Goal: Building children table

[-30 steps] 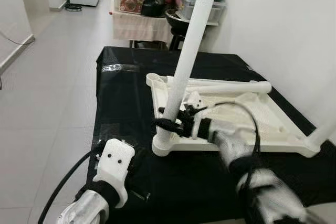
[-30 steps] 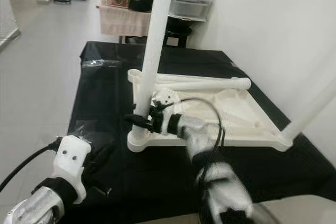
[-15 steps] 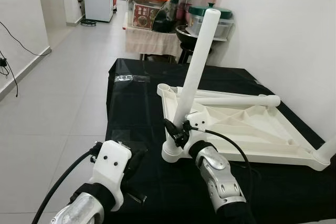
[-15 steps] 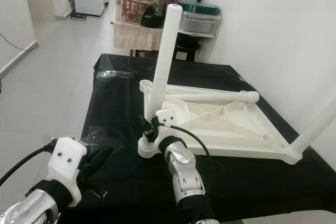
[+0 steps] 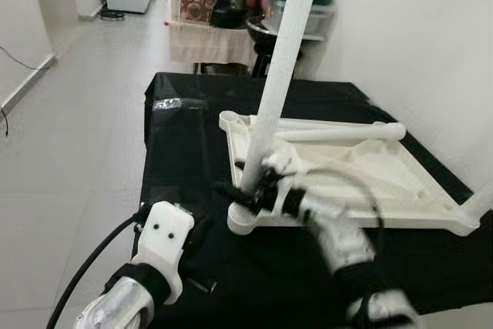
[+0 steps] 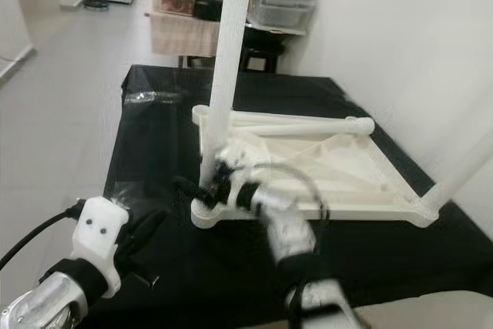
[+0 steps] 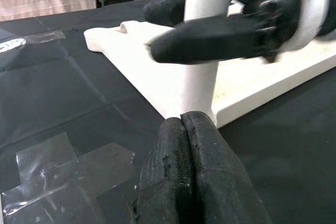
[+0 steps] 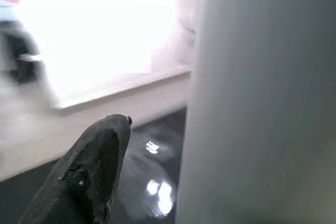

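A white children's table top (image 5: pixel 400 190) lies upside down on a black-covered table. One white leg (image 5: pixel 277 75) stands upright in its near left corner socket. My right gripper (image 5: pixel 245 189) is at that leg's base, open, with a finger (image 7: pixel 205 40) on each side of it. In the right wrist view one finger (image 8: pixel 89 171) stands a little apart from the leg (image 8: pixel 257 98). A second leg (image 5: pixel 339 133) lies across the table top. A third leg (image 6: pixel 462 167) rises at the near right corner. My left gripper (image 5: pixel 202 227) is shut and empty, its fingertips (image 7: pixel 182 124) low over the cloth just before the near left corner.
Clear tape (image 5: pixel 173 103) is stuck on the black cloth at the far left. A cluttered stand with pots and boxes (image 5: pixel 216 13) is behind the table. A white wall runs along the right. Open tiled floor (image 5: pixel 69 113) lies to the left.
The camera has shifted. My right forearm has swung to the right and is blurred, while its gripper stays at the upright leg's base. The left gripper has kept its place.
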{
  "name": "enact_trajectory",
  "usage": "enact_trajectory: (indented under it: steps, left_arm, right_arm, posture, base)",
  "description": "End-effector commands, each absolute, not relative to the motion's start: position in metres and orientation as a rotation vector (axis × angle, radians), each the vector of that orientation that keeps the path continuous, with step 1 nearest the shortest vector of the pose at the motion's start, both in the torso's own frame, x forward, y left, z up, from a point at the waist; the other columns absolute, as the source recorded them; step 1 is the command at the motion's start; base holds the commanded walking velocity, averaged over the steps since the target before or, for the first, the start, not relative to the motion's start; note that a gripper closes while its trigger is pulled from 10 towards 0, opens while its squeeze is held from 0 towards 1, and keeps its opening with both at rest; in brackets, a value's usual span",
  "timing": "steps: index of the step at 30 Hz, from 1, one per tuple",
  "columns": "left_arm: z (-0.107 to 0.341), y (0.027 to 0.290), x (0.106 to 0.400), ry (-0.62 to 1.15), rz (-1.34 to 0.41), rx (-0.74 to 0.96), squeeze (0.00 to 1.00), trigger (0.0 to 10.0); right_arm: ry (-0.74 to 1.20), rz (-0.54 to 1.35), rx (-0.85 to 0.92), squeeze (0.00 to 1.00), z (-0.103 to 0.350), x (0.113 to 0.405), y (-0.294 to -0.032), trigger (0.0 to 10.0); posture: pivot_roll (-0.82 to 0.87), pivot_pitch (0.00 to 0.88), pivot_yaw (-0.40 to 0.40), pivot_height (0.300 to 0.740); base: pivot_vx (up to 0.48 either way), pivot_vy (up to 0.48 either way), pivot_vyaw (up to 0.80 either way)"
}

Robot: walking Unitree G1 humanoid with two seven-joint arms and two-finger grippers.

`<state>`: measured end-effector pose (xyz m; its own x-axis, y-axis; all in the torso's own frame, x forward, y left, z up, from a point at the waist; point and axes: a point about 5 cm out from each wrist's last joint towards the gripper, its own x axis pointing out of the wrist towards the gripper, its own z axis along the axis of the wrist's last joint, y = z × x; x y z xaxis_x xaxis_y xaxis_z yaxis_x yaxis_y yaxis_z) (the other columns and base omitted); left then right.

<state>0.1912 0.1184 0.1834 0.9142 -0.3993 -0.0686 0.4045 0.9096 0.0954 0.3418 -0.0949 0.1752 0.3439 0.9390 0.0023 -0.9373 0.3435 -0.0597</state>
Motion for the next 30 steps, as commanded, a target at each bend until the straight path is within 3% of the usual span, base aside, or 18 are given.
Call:
enact_trajectory:
  steps: [1, 4, 5, 6, 15, 24, 28, 29, 30]
  left_arm:
    - [0.18, 0.116, 0.192, 0.071, -0.428, 0.105, 0.0, 10.0]
    - [0.18, 0.115, 0.192, 0.07, -0.434, 0.108, 0.0, 10.0]
    - [0.18, 0.114, 0.192, 0.07, -0.435, 0.107, 0.0, 10.0]
    - [0.18, 0.114, 0.192, 0.07, -0.436, 0.107, 0.0, 10.0]
    - [0.18, 0.113, 0.191, 0.072, -0.433, 0.107, 0.0, 10.0]
    - [0.18, 0.111, 0.189, 0.075, -0.441, 0.101, 0.0, 10.0]
    - [0.179, 0.113, 0.187, 0.079, -0.437, 0.102, 0.0, 10.0]
    - [0.18, 0.114, 0.186, 0.079, -0.435, 0.104, 0.0, 10.0]
    - [0.18, 0.116, 0.186, 0.081, -0.433, 0.11, 0.0, 10.0]
  right_arm:
    - [-0.005, 1.383, -0.027, 0.0, 0.171, 0.337, -0.088, 10.0]
    - [0.046, 1.422, 0.012, 0.0, 0.181, 0.351, -0.089, 9.8]
    - [0.062, 1.426, 0.026, 0.0, 0.182, 0.354, -0.089, 7.6]
    - [0.09, 1.434, 0.017, 0.0, 0.181, 0.355, -0.089, 0.0]
    - [0.139, 1.414, 0.02, 0.0, 0.171, 0.358, -0.102, 0.0]
    - [0.148, 1.324, 0.004, 0.0, 0.152, 0.349, -0.141, 0.0]
    - [0.18, 1.143, 0.039, 0.0, 0.129, 0.336, -0.144, 0.0]
    - [0.233, 0.899, -0.001, 0.0, 0.11, 0.334, -0.134, 0.0]
    - [0.332, 0.753, 0.113, 0.0, 0.084, 0.306, -0.106, 0.0]
  posture:
    - [0.17, 0.0, -0.157, 0.74]
    - [0.18, 0.0, -0.161, 0.74]
    - [0.18, 0.0, -0.166, 0.74]
    - [0.19, 0.0, -0.167, 0.74]
    - [0.19, 0.0, -0.169, 0.74]
    - [0.17, 0.0, -0.177, 0.74]
    - [0.17, 0.0, -0.193, 0.74]
    - [0.16, 0.0, -0.195, 0.74]
    - [0.16, 0.0, -0.19, 0.74]
  base:
    - [0.0, 0.0, 0.0]
    - [0.0, 0.0, 0.0]
    - [0.0, 0.0, 0.0]
    - [0.0, 0.0, 0.0]
    - [0.0, 0.0, 0.0]
    - [0.0, 0.0, 0.0]
    - [0.0, 0.0, 0.0]
    - [0.0, 0.0, 0.0]
    - [0.0, 0.0, 0.0]
